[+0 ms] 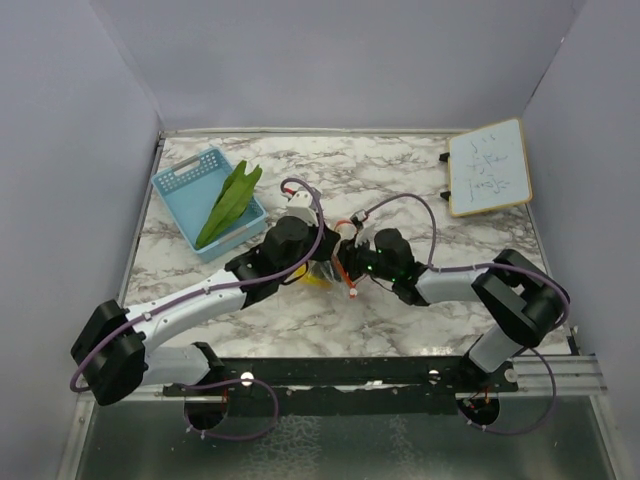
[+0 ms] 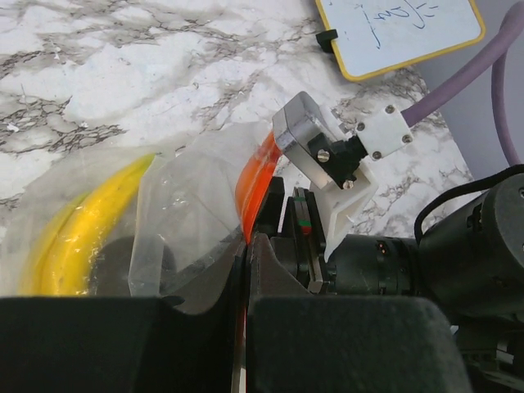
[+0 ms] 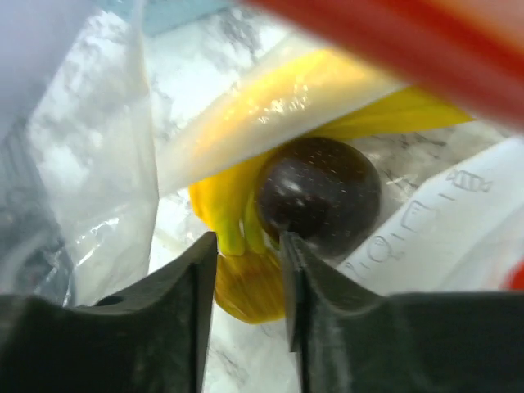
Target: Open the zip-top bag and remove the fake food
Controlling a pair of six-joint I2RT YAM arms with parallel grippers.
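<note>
While left jaws clamp zip-top bag (image 2: 196, 188), right arm (image 1: 450, 283) reaches its mouth.

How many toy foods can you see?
3. A green leafy piece lies in the blue basket. A yellow banana and a dark round ball sit inside the clear bag. More could be hidden in the bag.

Handwritten marks are seen on the whiteboard (image 1: 487, 167) at the far right, too small to be read. Faint printing is carried by the zip-top bag (image 3: 442, 221), but it cannot be made out.
</note>
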